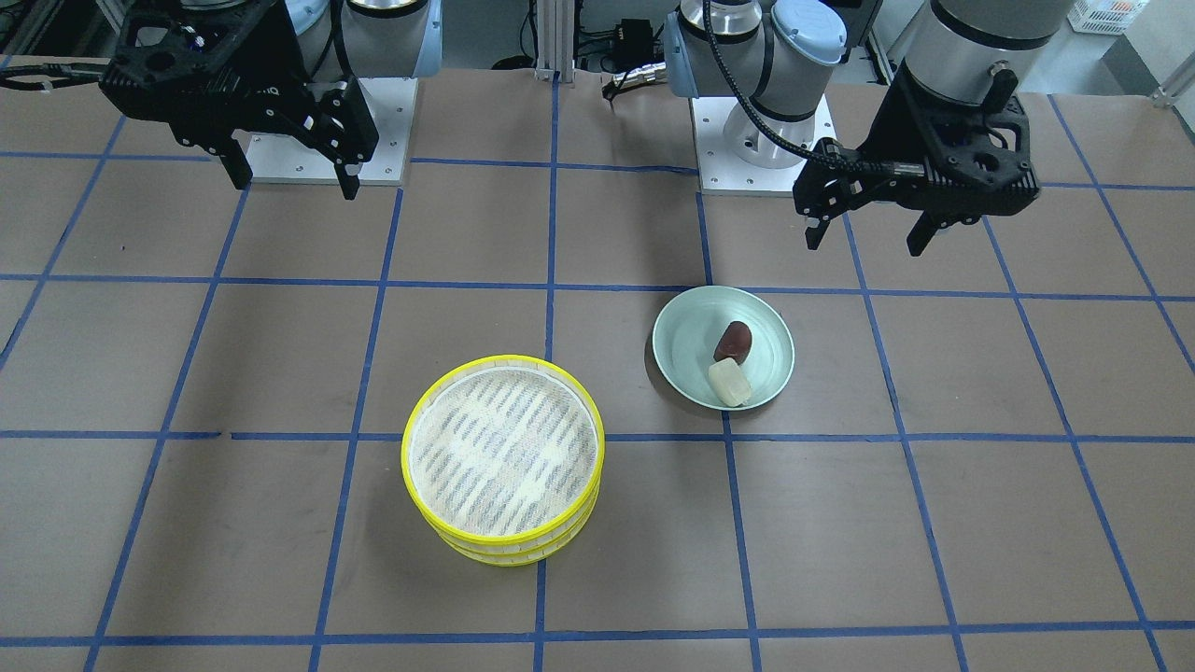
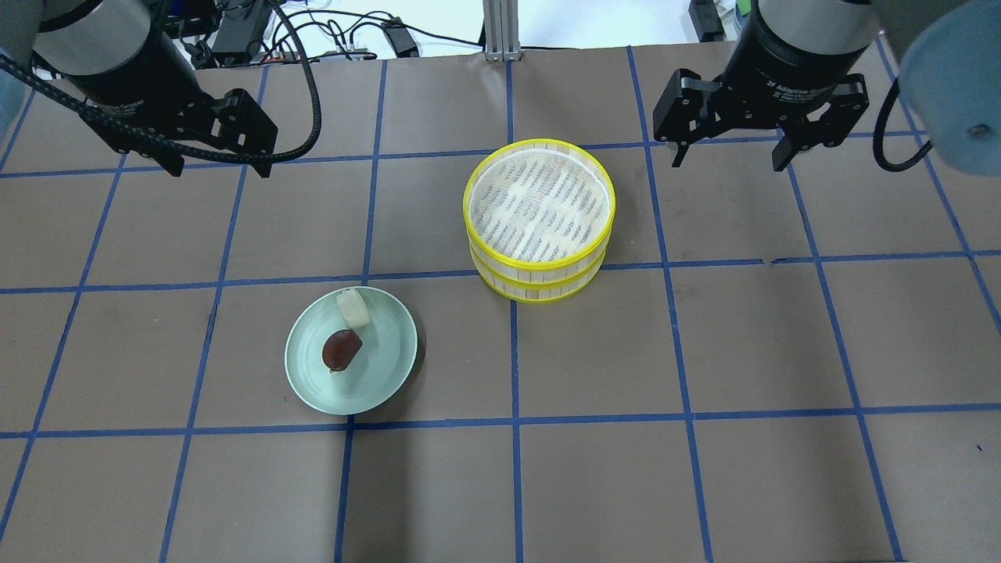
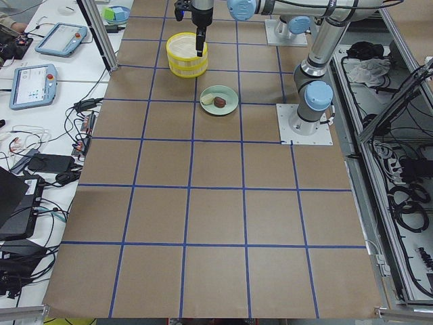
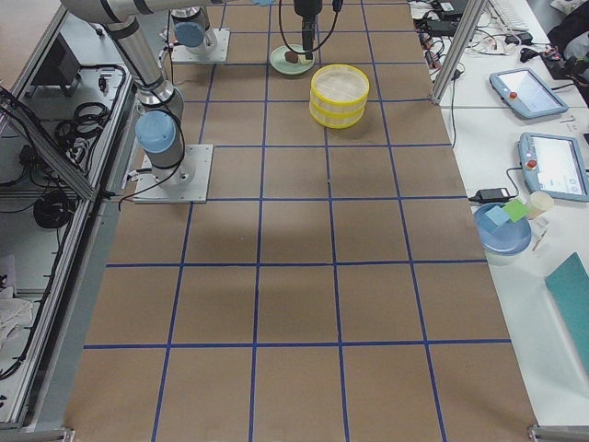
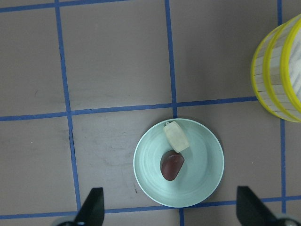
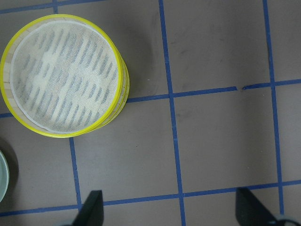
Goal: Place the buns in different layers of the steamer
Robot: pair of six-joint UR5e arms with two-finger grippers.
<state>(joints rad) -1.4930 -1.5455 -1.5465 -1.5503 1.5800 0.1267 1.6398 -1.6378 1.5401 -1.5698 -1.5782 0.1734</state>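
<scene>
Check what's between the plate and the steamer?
Nothing: only bare table paper crossed by a blue tape line separates the plate from the steamer, clearest in the overhead view.

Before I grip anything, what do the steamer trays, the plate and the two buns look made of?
Steamer: likely plastic rims, bright uniform yellow; pale slatted walls; woven mesh floor, matte. Plate: smooth pale green, faint sheen; plastic or glazed ceramic, unclear. Dark bun glossy, pale bun dull; probably moulded replicas, not certain.
</scene>
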